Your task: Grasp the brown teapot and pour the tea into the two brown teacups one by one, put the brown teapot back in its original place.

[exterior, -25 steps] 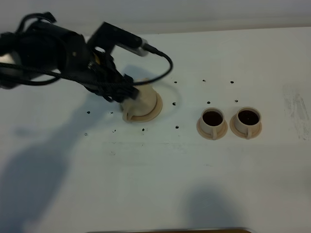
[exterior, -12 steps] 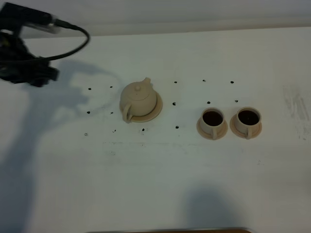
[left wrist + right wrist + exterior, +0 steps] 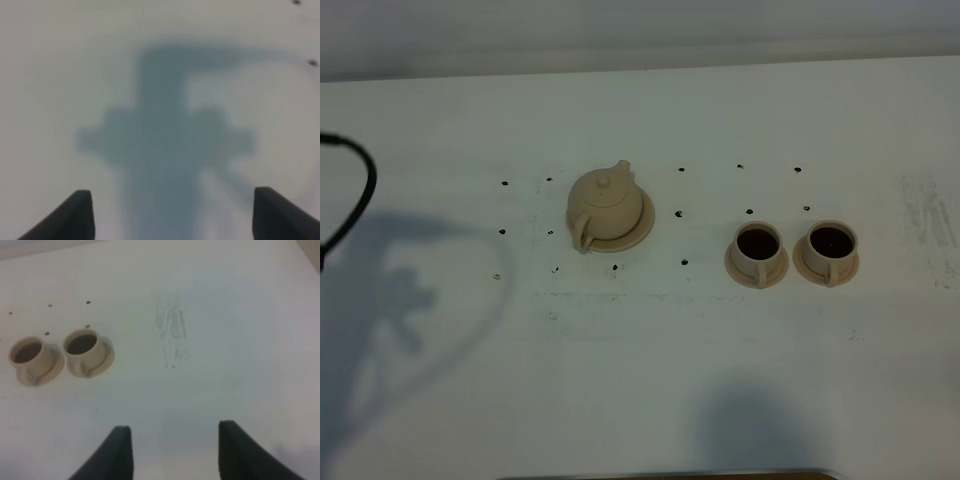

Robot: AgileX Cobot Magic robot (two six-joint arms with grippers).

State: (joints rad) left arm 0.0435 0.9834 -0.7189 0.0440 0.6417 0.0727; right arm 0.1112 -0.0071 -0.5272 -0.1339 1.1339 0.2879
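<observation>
tabletop [image 3: 650,380]: plain white, flat, scattered with small black dot markers; nearest stretch carried only shadows.
right tool [image 3: 170,452]: two dark fingers stood apart over bare white surface, nothing between them; wide, holding nothing. Not in the high view.
left tool [image 3: 172,215]: dark fingertips at both edges of the wrist view, set wide, nothing held; only its own shadow on the surface below. In the high view just a loop of black cable [image 3: 360,185] showed at the left edge.
two teacups: small beige-tan cylindrical ceramic cups with small handles, left cup [image 3: 757,246] and right cup [image 3: 831,245], side by side, each upright on its own matching round saucer, right of centre.
cup contents: both held dark liquid close to the rim; pouring looked complete for both.
teapot [image 3: 600,205]: squat round beige-tan ceramic pot, knobbed lid on, spout pointing away from camera, loop handle toward it; upright, left of the cups and well apart from them.
teapot base [image 3: 642,225]: wider flat round beige-tan saucer, pot seated on it, rim showing on the right; this read as its home spot.
why: pot down and both arms clear of it, so the task looked finished.
pot contents: not visible, lid shut.
</observation>
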